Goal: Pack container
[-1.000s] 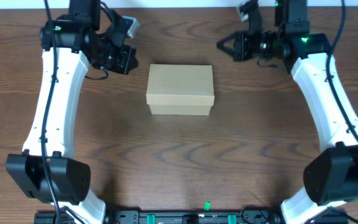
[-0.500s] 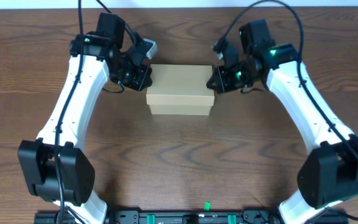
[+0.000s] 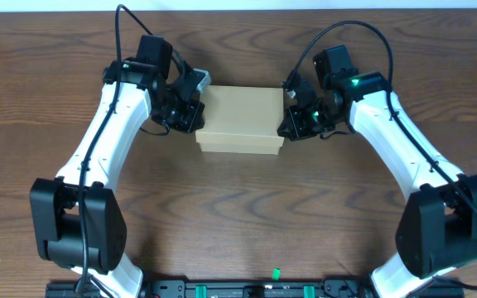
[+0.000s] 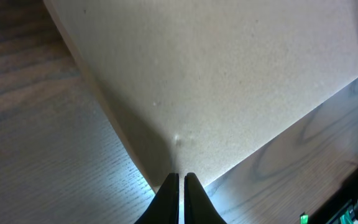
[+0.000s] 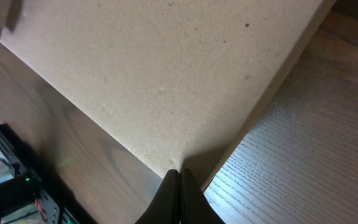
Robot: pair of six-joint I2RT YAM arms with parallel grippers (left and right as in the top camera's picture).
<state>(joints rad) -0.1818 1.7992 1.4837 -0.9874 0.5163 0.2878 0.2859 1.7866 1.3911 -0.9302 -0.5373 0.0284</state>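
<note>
Dark wooden worktop (image 3: pixel 238 223), with the tan cardboard container (image 3: pixel 240 116) lying closed between the two arms.

The container looks light and fairly stiff. Its matte surface should not slip, but the thin lift-off lid may dent, so I would hold it by the side walls or lift the lid at its front edge. The left gripper (image 3: pixel 195 116) and the right gripper (image 3: pixel 288 124) have their jaws together and hold nothing, with the tips on top of the lid at its front corners.

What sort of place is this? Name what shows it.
Probably a robot lab bench: white left arm and right arm on a mounting rail, a wood-grain table, one plain cardboard container between them.
</note>
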